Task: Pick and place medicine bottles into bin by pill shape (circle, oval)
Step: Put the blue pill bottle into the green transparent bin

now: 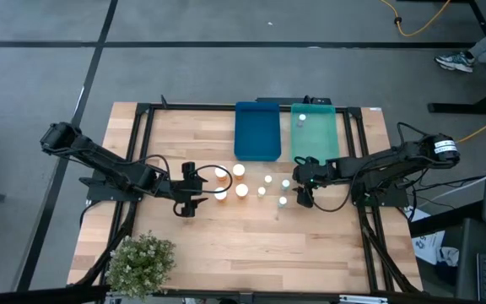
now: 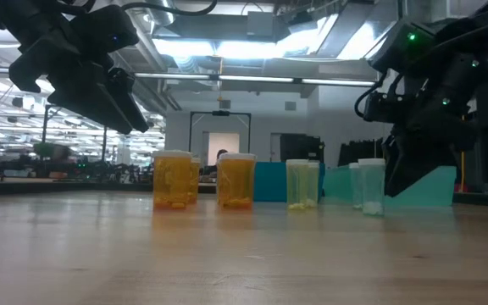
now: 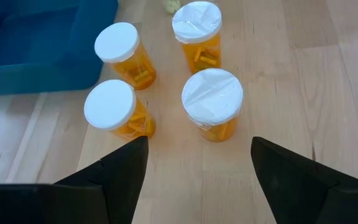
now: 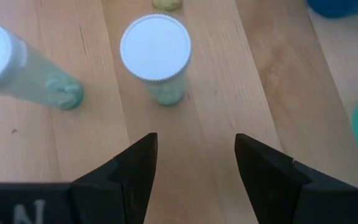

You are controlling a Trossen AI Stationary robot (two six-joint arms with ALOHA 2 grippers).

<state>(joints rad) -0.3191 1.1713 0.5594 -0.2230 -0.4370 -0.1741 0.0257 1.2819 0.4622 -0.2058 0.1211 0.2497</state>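
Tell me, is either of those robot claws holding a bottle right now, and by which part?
Neither. The left gripper is open above the amber bottles, and the right gripper is open near a pale bottle. Nothing sits between either pair of fingers.

L arm reaches in from table's left, elbow bent, left gripper (image 1: 187, 192) held above the tabletop w/ fingers (image 3: 120, 171) spread wide. R arm mirrors from the right; right gripper (image 1: 304, 187) low, close to the tabletop, fingers (image 4: 129, 168) parted.
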